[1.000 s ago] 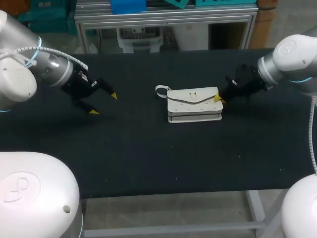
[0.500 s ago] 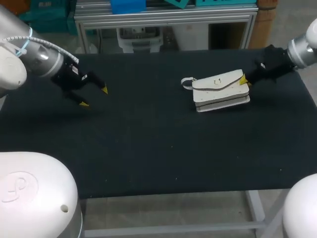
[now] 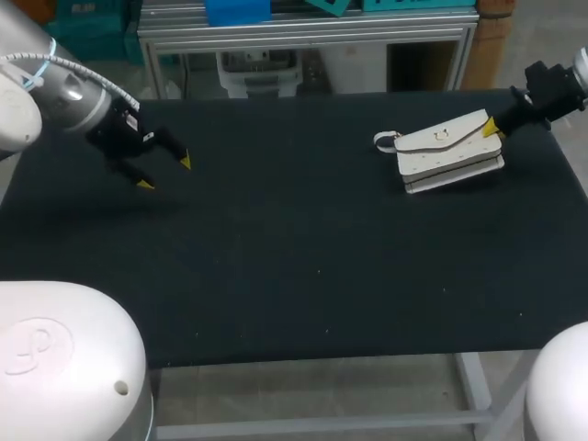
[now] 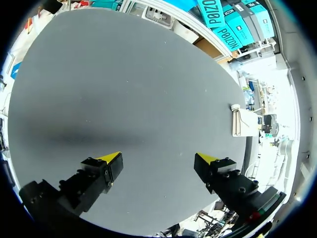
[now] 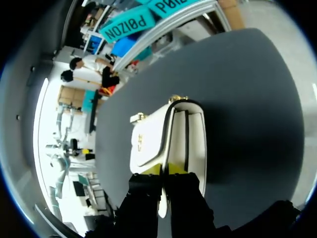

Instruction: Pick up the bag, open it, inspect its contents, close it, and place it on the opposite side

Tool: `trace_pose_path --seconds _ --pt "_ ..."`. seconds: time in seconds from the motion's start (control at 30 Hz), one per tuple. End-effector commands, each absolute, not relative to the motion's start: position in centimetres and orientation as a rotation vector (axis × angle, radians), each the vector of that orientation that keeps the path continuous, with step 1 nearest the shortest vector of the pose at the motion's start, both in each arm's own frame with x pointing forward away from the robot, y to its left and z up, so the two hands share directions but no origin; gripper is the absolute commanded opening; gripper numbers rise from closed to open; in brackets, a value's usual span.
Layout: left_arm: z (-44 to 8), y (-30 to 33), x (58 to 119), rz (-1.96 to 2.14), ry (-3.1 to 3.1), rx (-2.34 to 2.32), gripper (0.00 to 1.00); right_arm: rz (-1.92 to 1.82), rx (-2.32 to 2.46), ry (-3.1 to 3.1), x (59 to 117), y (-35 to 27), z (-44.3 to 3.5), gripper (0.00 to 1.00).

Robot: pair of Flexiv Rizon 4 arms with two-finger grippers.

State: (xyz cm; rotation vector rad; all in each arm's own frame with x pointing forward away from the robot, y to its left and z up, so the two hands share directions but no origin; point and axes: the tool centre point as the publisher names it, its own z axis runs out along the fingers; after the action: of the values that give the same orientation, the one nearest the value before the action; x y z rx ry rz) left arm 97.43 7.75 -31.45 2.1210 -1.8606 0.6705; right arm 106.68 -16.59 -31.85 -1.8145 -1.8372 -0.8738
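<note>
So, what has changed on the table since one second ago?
The right gripper, shut on the white bag, has pulled it from the middle of the table to the right side, and it is now tilted. The left gripper has drawn back a little to the left. The bag stays closed, the left gripper open.

Head camera looks down from behind; both wrist cameras sit low, all sharing the bag (image 3: 448, 152).

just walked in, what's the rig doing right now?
The right gripper is shut on one end of the white bag, holding it tilted at the right side of the black table. The bag's flap looks closed. The left gripper hangs open above the table's left side, holding nothing.
</note>
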Motion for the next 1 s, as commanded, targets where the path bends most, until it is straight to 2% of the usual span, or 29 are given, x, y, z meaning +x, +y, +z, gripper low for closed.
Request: trace_pose_path --seconds 0.03,0.63,1.0 --pt "-31.1 8.2 98.0 0.639 -1.883 2.104 1.0 -0.818 -1.687 -1.85 107.3 -17.7 -31.9 0.0" --pt "-31.0 8.5 98.1 0.643 -1.89 2.116 1.0 -0.826 -1.693 -1.848 107.7 -18.2 -31.9 0.0" --pt "-31.1 10.9 99.7 0.635 -1.929 2.127 1.0 -0.854 -1.766 -1.813 112.5 -25.5 -31.9 0.0"
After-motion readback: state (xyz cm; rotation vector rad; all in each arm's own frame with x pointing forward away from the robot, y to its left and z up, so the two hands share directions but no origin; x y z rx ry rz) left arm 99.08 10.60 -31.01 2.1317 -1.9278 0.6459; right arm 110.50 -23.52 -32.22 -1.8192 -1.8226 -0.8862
